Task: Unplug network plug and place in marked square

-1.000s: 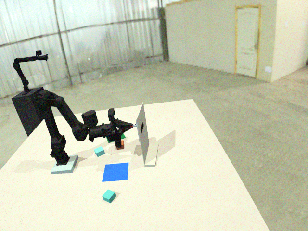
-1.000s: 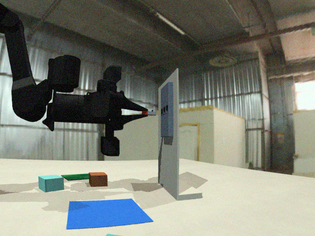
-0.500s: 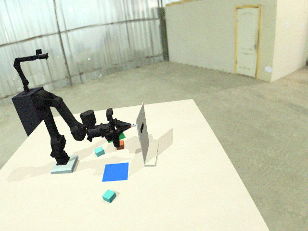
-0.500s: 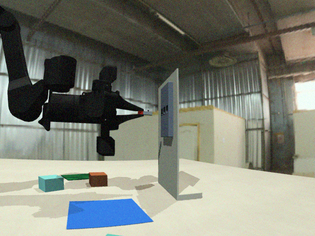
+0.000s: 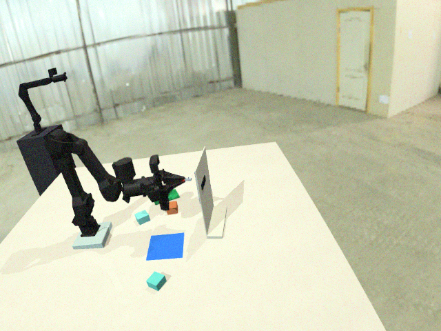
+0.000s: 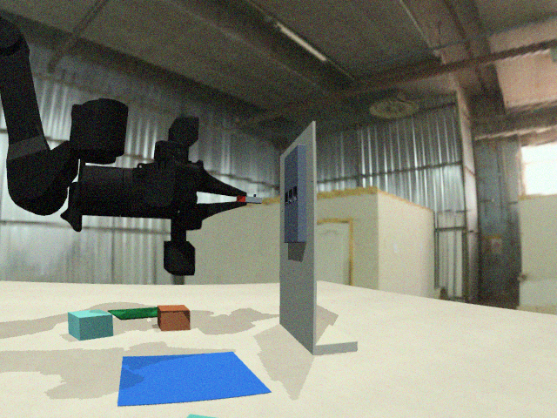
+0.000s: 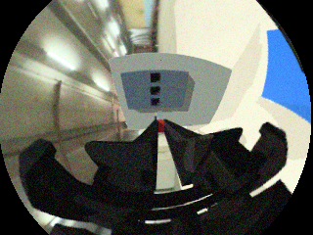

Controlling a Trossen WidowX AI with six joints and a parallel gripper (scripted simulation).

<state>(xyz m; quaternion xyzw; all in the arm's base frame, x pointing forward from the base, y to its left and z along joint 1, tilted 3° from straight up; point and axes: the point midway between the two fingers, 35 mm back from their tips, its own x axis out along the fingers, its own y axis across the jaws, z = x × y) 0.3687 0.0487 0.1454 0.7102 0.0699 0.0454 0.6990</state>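
My gripper (image 5: 184,179) (image 6: 243,198) (image 7: 159,123) is shut on the plug, high above the table. The plug (image 5: 188,178) (image 6: 254,199) has a red rear part between the fingertips and a grey front that points at the panel. It is out of the socket, with a gap between its front and the upright grey panel (image 5: 204,205) (image 6: 298,287) (image 7: 215,80). The blue socket block (image 6: 294,168) (image 7: 137,90) on the panel shows three dark openings. A blue square (image 5: 165,246) (image 6: 189,378) (image 7: 286,73) lies flat on the table, lower than the gripper and before the panel.
A green flat patch (image 5: 173,194) (image 6: 135,313) lies behind an orange block (image 5: 172,207) (image 6: 174,318). One teal block (image 5: 142,217) (image 6: 90,325) is left of the orange one; another (image 5: 156,281) is in front of the blue square. A second black arm (image 5: 35,83) stands at the back left.
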